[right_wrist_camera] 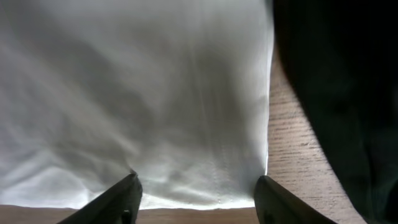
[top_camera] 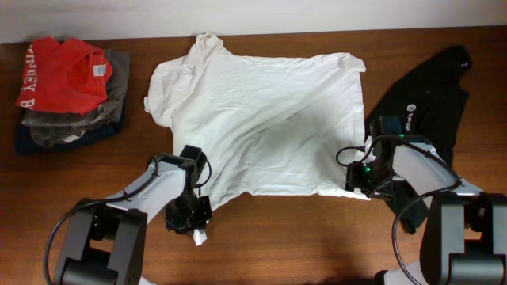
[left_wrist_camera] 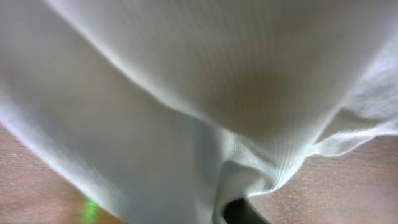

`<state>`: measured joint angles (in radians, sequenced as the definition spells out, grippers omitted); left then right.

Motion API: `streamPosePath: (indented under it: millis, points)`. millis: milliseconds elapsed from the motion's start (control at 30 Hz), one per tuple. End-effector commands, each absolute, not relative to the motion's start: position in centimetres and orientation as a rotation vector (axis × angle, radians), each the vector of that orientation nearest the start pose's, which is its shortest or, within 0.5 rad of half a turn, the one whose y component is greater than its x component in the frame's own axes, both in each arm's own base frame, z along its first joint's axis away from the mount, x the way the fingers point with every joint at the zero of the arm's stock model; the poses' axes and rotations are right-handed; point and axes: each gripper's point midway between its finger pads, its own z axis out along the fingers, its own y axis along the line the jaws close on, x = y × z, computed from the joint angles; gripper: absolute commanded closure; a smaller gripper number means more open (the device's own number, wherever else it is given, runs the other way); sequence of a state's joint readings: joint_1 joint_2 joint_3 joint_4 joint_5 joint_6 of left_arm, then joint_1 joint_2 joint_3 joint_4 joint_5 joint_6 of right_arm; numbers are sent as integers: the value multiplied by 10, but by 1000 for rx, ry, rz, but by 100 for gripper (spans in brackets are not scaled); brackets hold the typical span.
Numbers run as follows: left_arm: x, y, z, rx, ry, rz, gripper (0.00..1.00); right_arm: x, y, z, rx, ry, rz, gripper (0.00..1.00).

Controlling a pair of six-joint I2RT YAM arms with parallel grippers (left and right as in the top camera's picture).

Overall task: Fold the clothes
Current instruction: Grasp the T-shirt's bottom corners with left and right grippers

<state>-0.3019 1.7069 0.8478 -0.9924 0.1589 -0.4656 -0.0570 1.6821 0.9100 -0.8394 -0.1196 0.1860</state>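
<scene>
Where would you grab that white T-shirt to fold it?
By the near sleeve and the near corner of the hem, coming from the robot's side. The shirt lies flat with its collar at the left side, so the hem is the right-hand straight edge, and holding both places should lift it evenly. The right fingers stand open astride one corner.

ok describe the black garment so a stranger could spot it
Find the big white T-shirt spread across the table. Just past its right edge lies the black garment, crumpled. It is the only black piece there, with a small white logo.
</scene>
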Motion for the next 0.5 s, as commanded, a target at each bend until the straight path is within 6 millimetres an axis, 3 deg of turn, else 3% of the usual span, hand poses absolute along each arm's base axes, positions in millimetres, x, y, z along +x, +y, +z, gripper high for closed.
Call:
streamPosePath:
  millis: [0, 67, 267, 467]
  points:
    - [185, -83, -7, -296, 3400, -72, 91, 247, 4, -4, 411, 3192, 152, 42]
    - [187, -83, -8, -293, 3388, -74, 98, 244, 5, -5, 413, 3201, 151, 52]
    - [199, -74, -7, -297, 3343, -3, 99, 247, 4, -6, 458, 3182, 150, 93]
    - [231, -58, 17, -424, 3271, -13, 99, 264, -1, 14, 498, 3142, 152, 96]
